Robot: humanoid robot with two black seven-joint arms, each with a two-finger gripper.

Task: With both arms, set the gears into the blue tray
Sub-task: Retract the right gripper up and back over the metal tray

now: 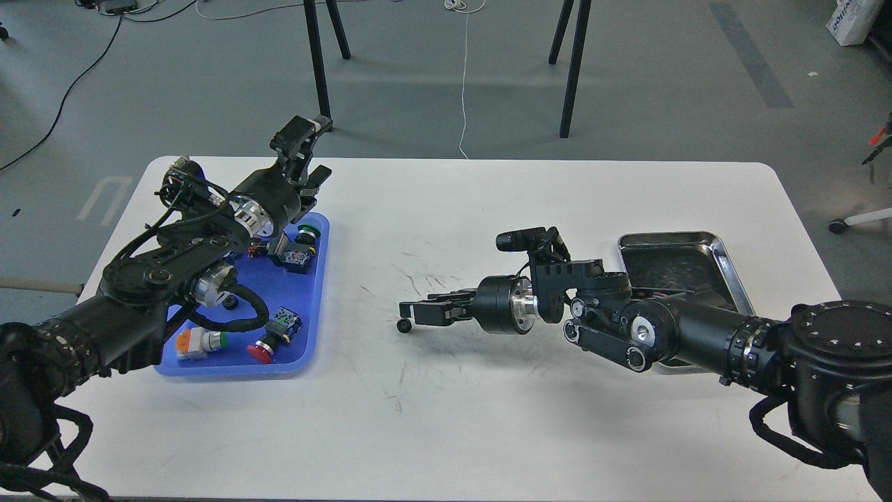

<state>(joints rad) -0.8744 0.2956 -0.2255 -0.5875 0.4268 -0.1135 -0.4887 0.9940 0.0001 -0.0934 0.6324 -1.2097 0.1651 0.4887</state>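
Note:
A tiny black gear (403, 326) shows on the white table just under the tips of my right gripper (410, 312). That gripper lies level at mid-table and points left. I cannot tell how far apart its fingers are, or whether they touch or hold the gear. The blue tray (311, 328) lies at the left. A small black round piece that looks like another gear (229, 302) sits in it beside my left arm's cable. My left gripper (313, 183) hangs over the tray's far edge, its two fingers wide apart.
Push-button switches lie in the blue tray: a green one (306, 233), a red one (261, 353) and an orange one (189, 342). A steel tray (725, 256) sits at the right, partly under my right arm. Black stand legs rise beyond the table's far edge.

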